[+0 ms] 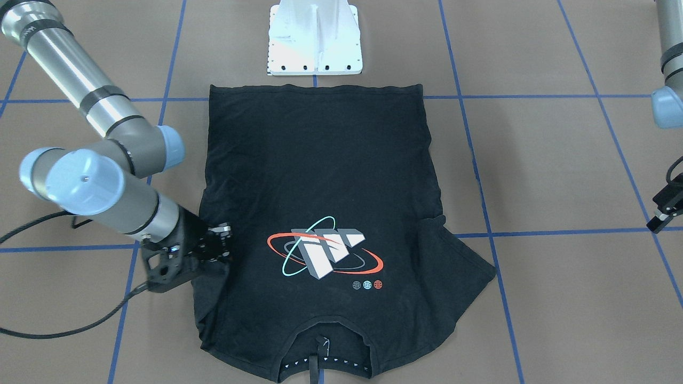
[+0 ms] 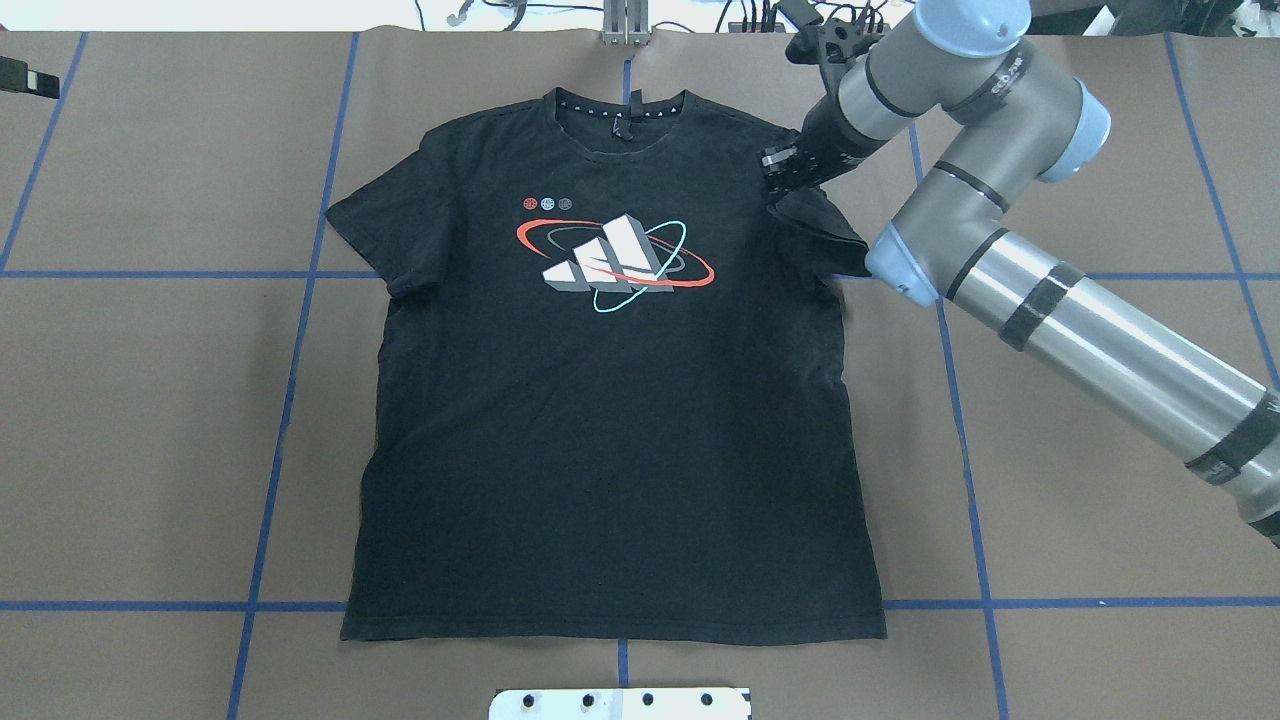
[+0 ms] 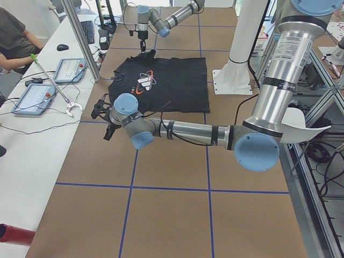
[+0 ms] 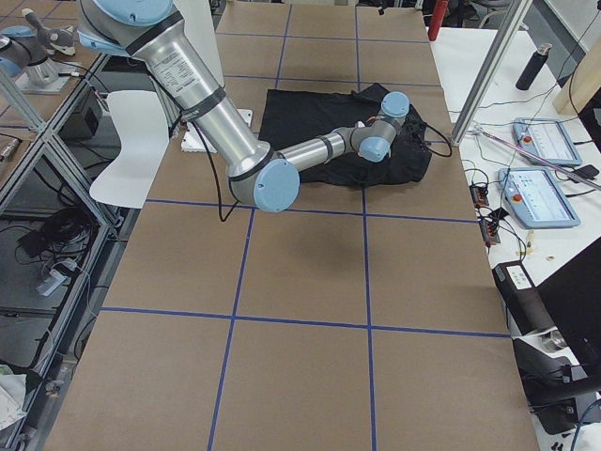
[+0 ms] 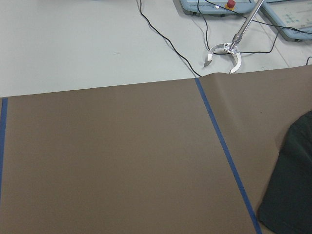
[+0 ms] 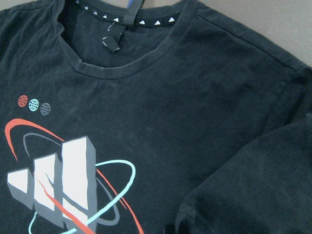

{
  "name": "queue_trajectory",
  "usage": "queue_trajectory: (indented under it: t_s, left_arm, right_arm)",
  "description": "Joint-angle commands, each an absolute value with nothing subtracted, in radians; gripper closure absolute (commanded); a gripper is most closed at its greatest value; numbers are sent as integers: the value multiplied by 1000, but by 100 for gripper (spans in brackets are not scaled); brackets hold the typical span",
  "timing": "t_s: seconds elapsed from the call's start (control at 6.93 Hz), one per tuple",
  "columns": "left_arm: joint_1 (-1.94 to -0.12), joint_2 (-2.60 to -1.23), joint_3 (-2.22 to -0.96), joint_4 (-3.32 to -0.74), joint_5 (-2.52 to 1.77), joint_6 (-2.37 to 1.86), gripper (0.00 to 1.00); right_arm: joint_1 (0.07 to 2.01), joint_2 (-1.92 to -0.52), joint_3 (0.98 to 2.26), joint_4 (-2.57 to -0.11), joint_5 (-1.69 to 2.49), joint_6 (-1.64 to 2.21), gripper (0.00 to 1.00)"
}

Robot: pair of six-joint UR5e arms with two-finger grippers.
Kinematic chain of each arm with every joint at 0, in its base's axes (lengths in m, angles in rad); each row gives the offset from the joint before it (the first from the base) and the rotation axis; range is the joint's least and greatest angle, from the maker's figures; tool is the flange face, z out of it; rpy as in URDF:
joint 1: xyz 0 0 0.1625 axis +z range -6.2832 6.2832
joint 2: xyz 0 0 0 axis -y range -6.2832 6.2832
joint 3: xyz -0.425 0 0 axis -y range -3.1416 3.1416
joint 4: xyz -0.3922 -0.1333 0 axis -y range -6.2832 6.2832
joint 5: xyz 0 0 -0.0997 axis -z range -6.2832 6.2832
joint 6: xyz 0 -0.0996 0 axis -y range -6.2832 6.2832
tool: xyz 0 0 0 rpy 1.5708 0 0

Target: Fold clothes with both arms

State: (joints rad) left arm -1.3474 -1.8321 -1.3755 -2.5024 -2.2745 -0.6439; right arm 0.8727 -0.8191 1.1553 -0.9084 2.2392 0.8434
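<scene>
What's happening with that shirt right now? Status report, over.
Right gripper on T-shirt sleeve, apparently gripping it. Left gripper off to side, state unclear. Shirt flat, logo up. Nothing blocking.

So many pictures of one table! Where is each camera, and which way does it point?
Front: across the table, facing the white base; right arm at picture-left.
Overhead: behind the robot, looking down; right arm at picture-right.
Left side: table end; left arm near, right far.
Right side: opposite end; right arm near.
Left wrist: bare brown table, T-shirt edge; no robot parts.
Right wrist: close on the T-shirt's logo; no robot parts.
Front and overhead share that logo.
</scene>
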Motion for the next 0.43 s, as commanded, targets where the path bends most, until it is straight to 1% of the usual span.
queue_trajectory:
  t_s: [0.0,0.14,0.29]
  left_arm:
    - [-1348,-1832,-1373,-2502,-2273,-641,1]
    - [-1347,-1832,-1373,-2502,-2275,-643,1]
    - [-1348,-1830,-1373,-2502,-2275,-643,1]
  right_arm:
    - [818,-709,1065,-916,2102,951,100]
    - [815,-671,1004,-916,2048,972,100]
    - [813,-669,985,-916,1990,988,100]
